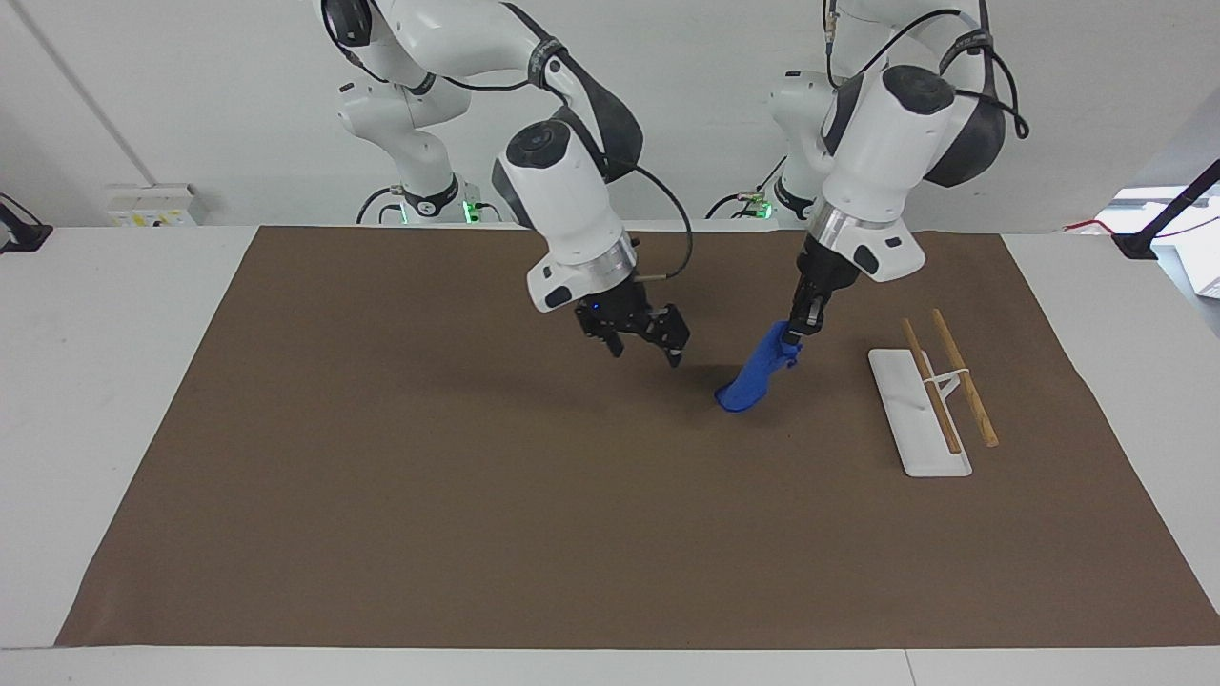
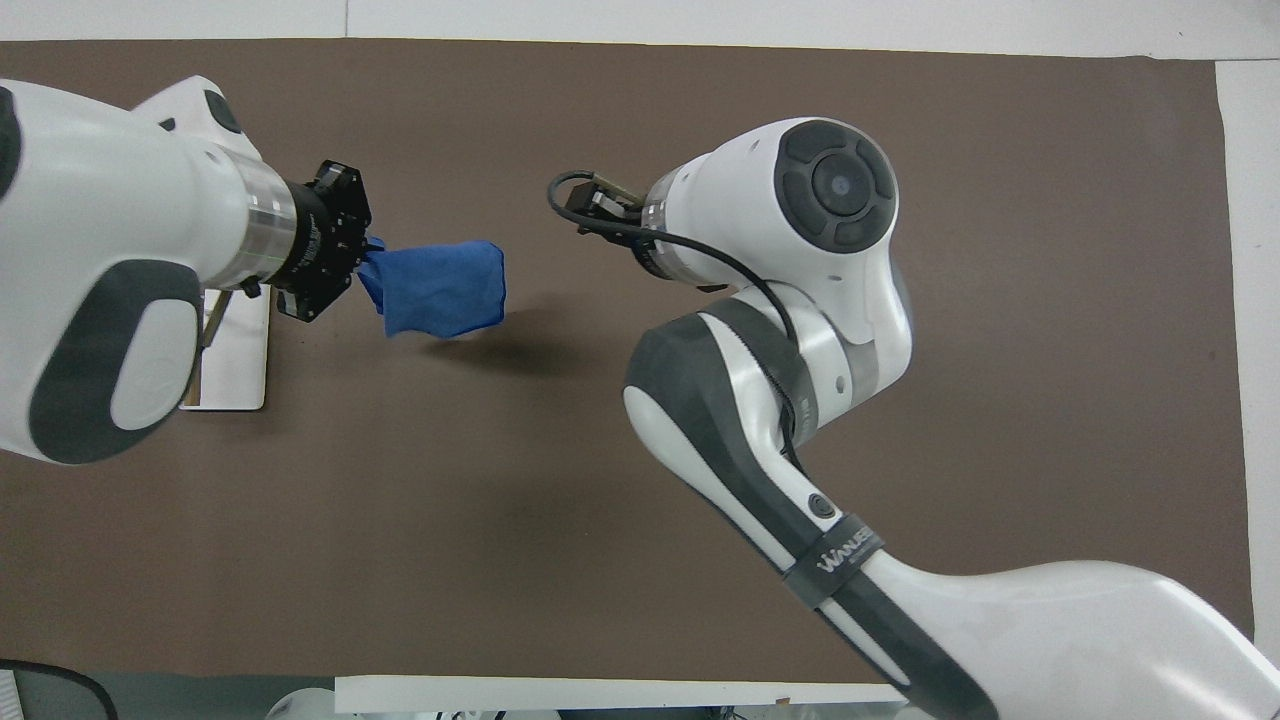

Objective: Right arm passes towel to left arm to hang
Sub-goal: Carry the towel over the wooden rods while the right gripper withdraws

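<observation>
From overhead, my right gripper (image 1: 645, 345) is hidden under my own wrist. My left forearm covers most of the rack (image 2: 236, 362) near the table's left-arm end, leaving only a strip of its white base showing. My left gripper (image 2: 350, 262) buries one end of the towel (image 2: 440, 288). Both my arms are cut off by the picture edges.

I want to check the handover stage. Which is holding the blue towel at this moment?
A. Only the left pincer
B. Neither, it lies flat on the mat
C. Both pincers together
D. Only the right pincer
A: the towel hangs from the left pincer, while the right pincer is open and apart from it.
</observation>
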You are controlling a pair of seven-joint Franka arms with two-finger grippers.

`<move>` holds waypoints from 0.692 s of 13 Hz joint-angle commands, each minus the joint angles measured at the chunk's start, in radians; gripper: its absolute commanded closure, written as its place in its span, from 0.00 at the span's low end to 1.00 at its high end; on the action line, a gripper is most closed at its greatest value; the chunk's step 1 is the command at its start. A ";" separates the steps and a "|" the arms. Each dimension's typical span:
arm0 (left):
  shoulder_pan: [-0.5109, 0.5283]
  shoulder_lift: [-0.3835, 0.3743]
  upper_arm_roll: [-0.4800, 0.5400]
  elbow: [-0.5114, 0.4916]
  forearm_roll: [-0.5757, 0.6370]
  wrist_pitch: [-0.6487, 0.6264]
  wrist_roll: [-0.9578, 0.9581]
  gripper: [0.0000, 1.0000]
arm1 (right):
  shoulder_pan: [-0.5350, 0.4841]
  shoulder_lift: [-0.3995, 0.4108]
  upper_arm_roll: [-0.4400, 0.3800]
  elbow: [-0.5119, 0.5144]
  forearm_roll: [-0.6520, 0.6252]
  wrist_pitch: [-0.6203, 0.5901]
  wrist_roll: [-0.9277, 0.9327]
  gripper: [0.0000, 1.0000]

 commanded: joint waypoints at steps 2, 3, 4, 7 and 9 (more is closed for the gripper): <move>0.150 -0.006 0.000 0.054 0.054 -0.067 0.207 1.00 | -0.235 -0.103 0.010 0.014 -0.119 -0.240 -0.368 0.00; 0.198 -0.007 0.000 0.043 0.054 -0.061 0.252 1.00 | -0.292 -0.150 0.010 0.017 -0.123 -0.309 -0.450 0.00; 0.260 -0.015 0.000 0.022 0.054 -0.050 0.317 1.00 | -0.332 -0.201 0.007 0.018 -0.124 -0.369 -0.502 0.00; 0.423 -0.110 0.000 -0.244 0.054 0.220 0.505 1.00 | -0.444 -0.315 0.004 0.125 -0.153 -0.651 -0.645 0.00; 0.477 -0.107 0.000 -0.325 0.054 0.321 0.594 1.00 | -0.488 -0.322 -0.002 0.140 -0.172 -0.740 -0.743 0.00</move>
